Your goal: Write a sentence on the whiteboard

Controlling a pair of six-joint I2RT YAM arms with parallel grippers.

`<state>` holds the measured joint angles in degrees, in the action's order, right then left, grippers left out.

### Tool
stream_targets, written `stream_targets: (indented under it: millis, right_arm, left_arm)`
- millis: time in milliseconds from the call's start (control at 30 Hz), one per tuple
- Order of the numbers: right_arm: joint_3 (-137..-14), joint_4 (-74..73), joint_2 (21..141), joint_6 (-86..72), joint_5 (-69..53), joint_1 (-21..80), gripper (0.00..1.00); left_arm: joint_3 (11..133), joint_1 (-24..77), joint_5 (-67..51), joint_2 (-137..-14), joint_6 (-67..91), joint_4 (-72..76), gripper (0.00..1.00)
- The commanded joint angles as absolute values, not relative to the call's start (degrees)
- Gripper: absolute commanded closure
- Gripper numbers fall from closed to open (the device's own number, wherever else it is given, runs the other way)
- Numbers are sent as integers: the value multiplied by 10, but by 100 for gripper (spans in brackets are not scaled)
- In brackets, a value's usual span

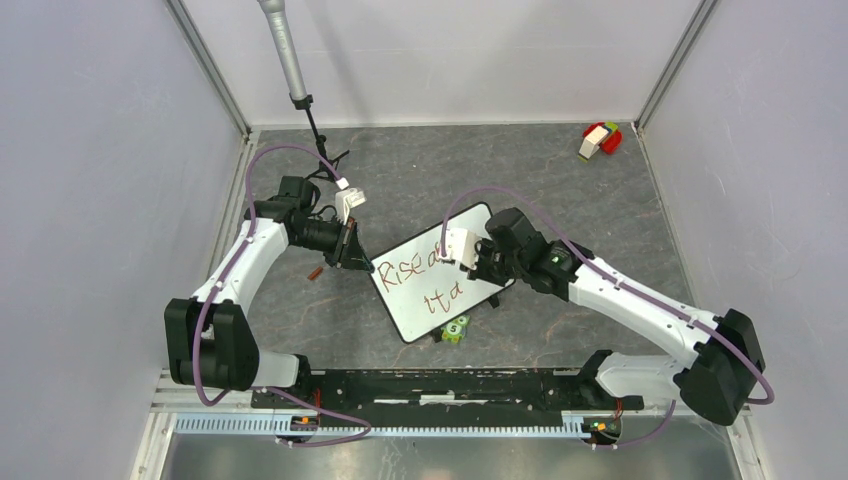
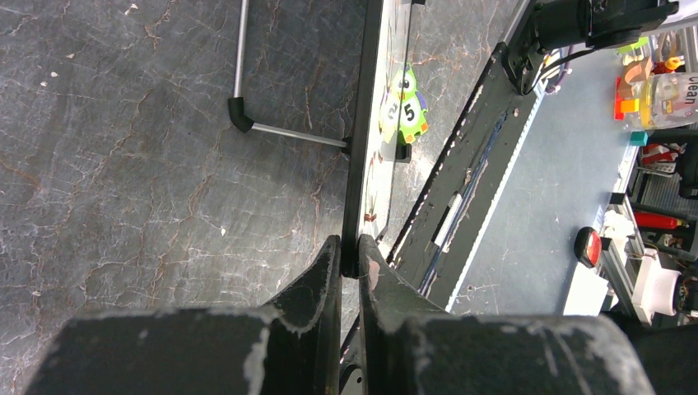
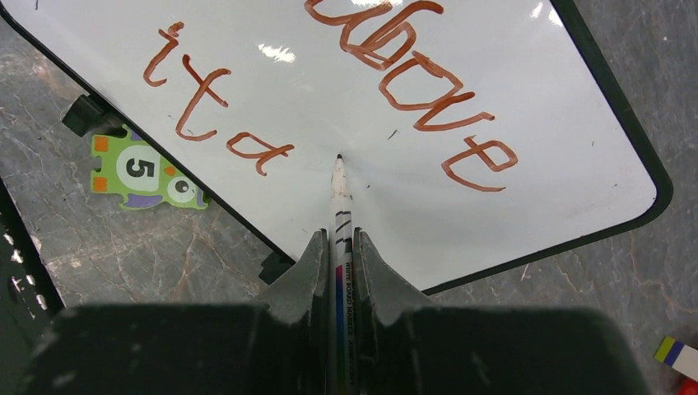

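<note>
The whiteboard (image 1: pixel 408 300) (image 3: pixel 527 107) stands tilted at the middle of the table, propped on a wire stand (image 2: pixel 247 115). My left gripper (image 1: pixel 352 250) (image 2: pixel 350 257) is shut on its black rim (image 2: pixel 360 156), seen edge-on in the left wrist view. The sentence (image 1: pixel 420 275) in reddish-brown reads "Rise above" (image 3: pixel 420 82) on one line and "it a" (image 3: pixel 202 103) below. My right gripper (image 1: pixel 470 255) (image 3: pixel 340 247) is shut on a white marker pen (image 3: pixel 340 202). Its tip touches the board just right of the "a".
A green number-5 puzzle piece (image 1: pixel 456 329) (image 3: pixel 140 169) lies by the board's near edge. A red, white and green block (image 1: pixel 598 140) sits at the far right corner. A small brown cap (image 1: pixel 315 271) lies left of the board. A black rail (image 1: pixel 450 385) runs along the near edge.
</note>
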<state>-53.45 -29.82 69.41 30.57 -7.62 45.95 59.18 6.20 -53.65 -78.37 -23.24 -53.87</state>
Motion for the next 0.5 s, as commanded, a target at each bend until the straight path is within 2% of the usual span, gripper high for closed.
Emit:
stream_targets:
  millis: [0, 467]
  right_arm:
    - [-549, -271, 699, 313, -61, 457, 100]
    - [-463, -275, 682, 305, -89, 457, 100]
  left_arm:
    - [592, 68, -528, -784, -237, -536, 97]
    - [592, 68, -528, -788, -240, -536, 97]
